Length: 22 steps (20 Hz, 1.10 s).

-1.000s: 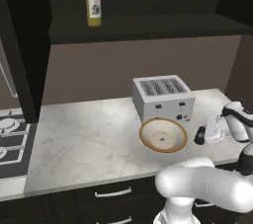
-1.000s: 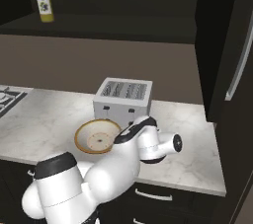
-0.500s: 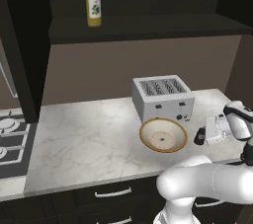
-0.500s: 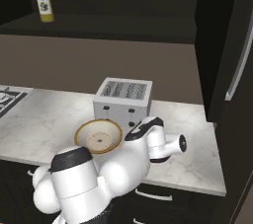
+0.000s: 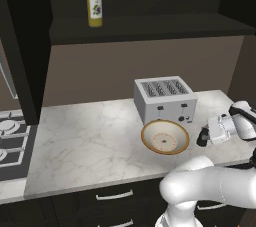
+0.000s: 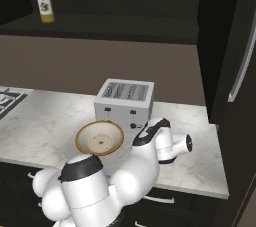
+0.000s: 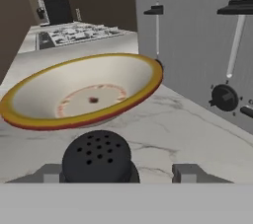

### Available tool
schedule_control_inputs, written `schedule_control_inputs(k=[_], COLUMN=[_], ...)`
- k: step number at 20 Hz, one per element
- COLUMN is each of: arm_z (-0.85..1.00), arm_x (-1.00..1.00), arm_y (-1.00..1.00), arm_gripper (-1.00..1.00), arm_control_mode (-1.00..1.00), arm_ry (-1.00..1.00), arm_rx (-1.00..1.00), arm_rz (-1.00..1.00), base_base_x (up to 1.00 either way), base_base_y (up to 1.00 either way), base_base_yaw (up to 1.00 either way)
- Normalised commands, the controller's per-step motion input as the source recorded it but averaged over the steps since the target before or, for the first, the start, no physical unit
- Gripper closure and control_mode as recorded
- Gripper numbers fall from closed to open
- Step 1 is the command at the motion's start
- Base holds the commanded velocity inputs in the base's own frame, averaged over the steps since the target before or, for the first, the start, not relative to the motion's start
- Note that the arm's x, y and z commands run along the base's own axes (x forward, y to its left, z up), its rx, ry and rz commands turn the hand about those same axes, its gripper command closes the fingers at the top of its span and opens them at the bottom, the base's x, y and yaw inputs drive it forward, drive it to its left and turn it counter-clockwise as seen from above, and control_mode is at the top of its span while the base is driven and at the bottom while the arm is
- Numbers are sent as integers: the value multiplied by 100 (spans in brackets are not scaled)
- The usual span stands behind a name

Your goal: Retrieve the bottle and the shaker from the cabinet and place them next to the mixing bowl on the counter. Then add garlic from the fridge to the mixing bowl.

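Note:
The shaker (image 7: 97, 156), with a black perforated top, stands on the counter just right of the mixing bowl (image 5: 165, 137) (image 6: 100, 138) (image 7: 84, 92), a cream bowl with a yellow rim. My gripper (image 7: 121, 173) (image 5: 203, 137) is open around the shaker. Its fingers (image 7: 189, 172) stand wider than the cap, with a clear gap on the right side. The yellow bottle (image 5: 94, 2) (image 6: 45, 3) stands upright on the dark cabinet shelf, high up to the left. The garlic is out of view.
A silver toaster (image 5: 164, 98) (image 6: 125, 102) (image 7: 207, 45) stands right behind the bowl and close to my hand. The stove (image 5: 10, 141) (image 7: 74, 33) is at the counter's left end. The dark fridge (image 6: 240, 71) rises at the right.
The jaws have spread apart and let go of the shaker, which stands beside the bowl. The hand has hardly moved.

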Motion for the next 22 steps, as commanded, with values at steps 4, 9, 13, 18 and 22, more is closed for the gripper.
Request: schedule_control_inputs(k=[4,9,13,18,22], arm_z=[3,24,48,61,61], arm_x=[-14,-13,-28,-40,-24], arm_y=[0,0,0,40,93], arm_gripper=[-100,-100,-100,-100,-100], arm_control_mode=[-100,-100,-100,-100,-100], arm_ry=[-2,-2,-10,-10,-12], arm_rx=[0,-1,-2,-5,-11], arm_rz=[0,-1,-4,-9,-15], base_base_x=[0,0,0,0,0], base_base_y=[0,0,0,0,0], base_base_yaw=[0,0,0,0,0])
